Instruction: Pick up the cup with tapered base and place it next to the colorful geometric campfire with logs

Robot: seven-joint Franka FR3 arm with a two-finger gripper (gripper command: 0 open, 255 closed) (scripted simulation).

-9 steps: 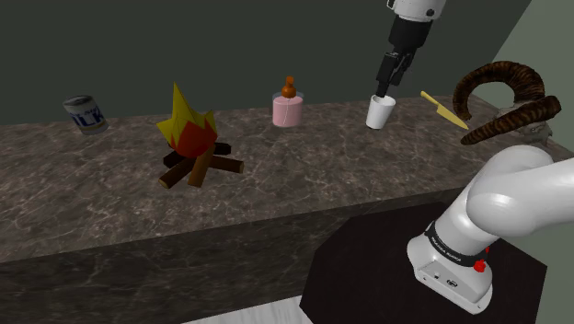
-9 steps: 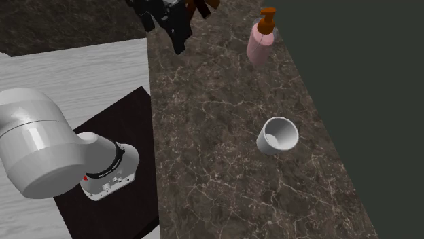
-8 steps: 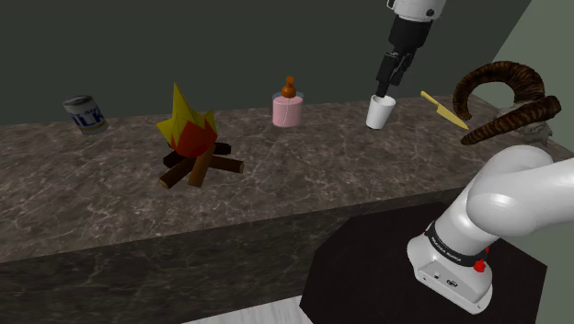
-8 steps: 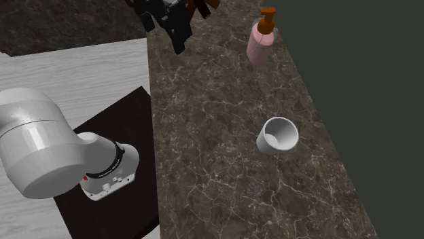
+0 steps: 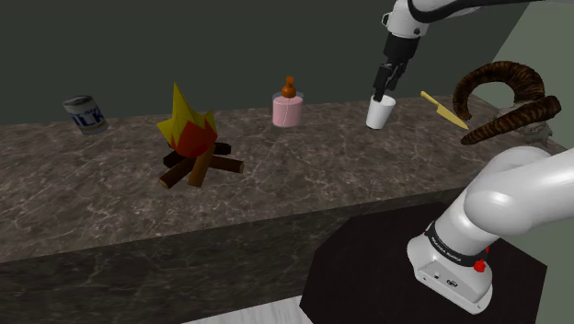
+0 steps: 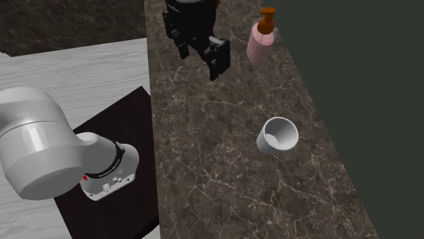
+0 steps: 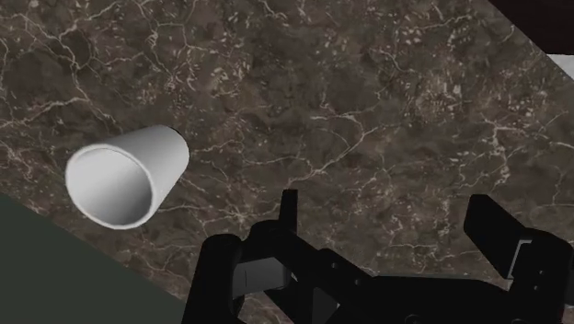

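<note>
A long dark marbled bench (image 5: 101, 198) runs across in front of a dark green wall. Near its far edge stands a white cup (image 5: 379, 113), upright, with the black pincer (image 5: 379, 92) hanging well off to its side, the white arm reaching down from above. Towards the shoulder view's left come a pink bottle (image 5: 287, 110) with an orange top, then the campfire (image 5: 193, 143) of yellow and orange flames over crossed brown logs, then a tilted can (image 5: 85, 114). To the cup's right lie a yellow blade-like piece (image 5: 444, 109) and curled brown horns (image 5: 504, 97). The arm's base sits on the black stand (image 5: 368, 276).

Veined counter (image 5: 110, 202): cup (image 5: 379, 112), campfire (image 5: 191, 143), bottle (image 5: 288, 108), can (image 5: 85, 114)
</note>
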